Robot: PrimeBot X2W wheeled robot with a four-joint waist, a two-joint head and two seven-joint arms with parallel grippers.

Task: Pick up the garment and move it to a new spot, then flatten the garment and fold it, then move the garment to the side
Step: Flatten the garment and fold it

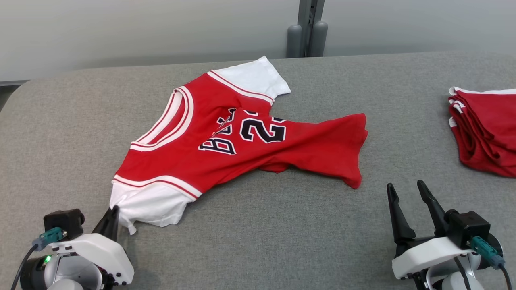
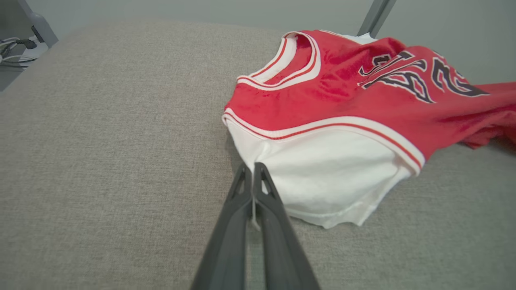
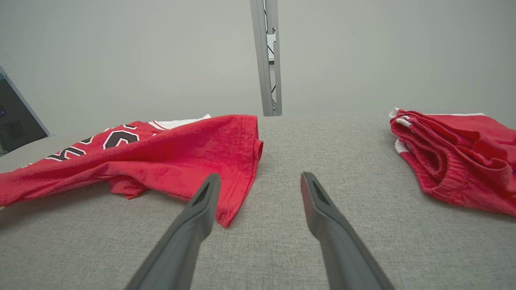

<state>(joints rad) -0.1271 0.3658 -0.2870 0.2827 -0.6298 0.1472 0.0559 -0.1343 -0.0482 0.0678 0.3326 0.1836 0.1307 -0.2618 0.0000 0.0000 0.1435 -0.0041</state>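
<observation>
Pinching shut, the left gripper (image 2: 252, 166) seems to hold the edge of a white sleeve (image 2: 322, 177), the red shirt (image 1: 242, 149) lying rumpled just beyond it. The right gripper (image 1: 404, 184) gapes empty near the hem (image 3: 242, 161). Flattening looks the step in hand; next, grip that hem and pull taut.

Grey table (image 1: 282, 225): jersey (image 1: 225, 153), red stack (image 1: 487, 129).

Red jersey (image 1: 225, 161) on table (image 1: 282, 225), left tool (image 1: 114, 210) pinching sleeve (image 1: 151, 205), right tool (image 1: 404, 185) spread
</observation>
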